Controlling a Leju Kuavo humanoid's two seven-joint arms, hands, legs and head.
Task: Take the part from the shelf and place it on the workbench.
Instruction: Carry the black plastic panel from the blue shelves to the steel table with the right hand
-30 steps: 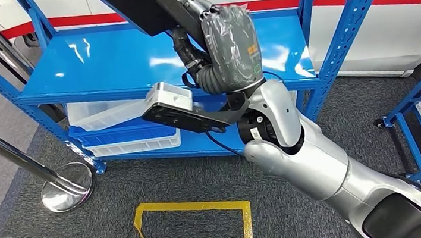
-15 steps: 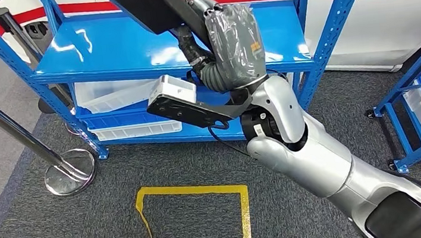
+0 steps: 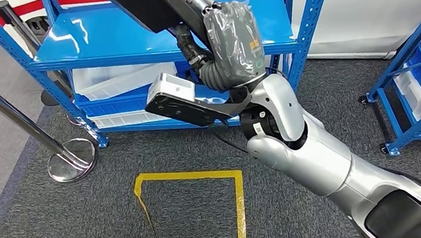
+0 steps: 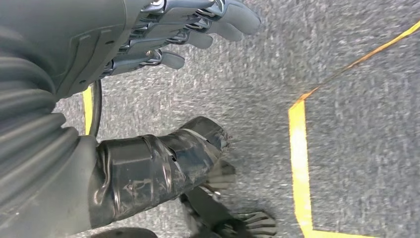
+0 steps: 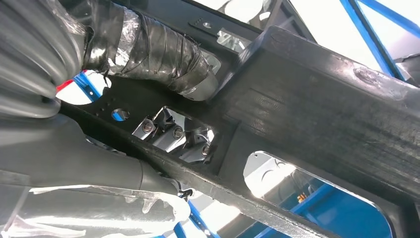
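On the left, my left hand (image 4: 188,29) hangs over the carpet floor (image 4: 346,59), holding nothing, its fingers loose and a little apart. In the middle, my right hand (image 3: 229,42) is clenched around the black part (image 3: 150,3), which is lifted off the blue shelf (image 3: 109,38) and held above it. I judge the part stiff, long and rather heavy, so it may tip; a grip nearer its middle, at the cut-out openings, seems safest.

The head camera is looking down over the blue shelf (image 3: 145,39); both wrist cameras are sitting close behind their hands
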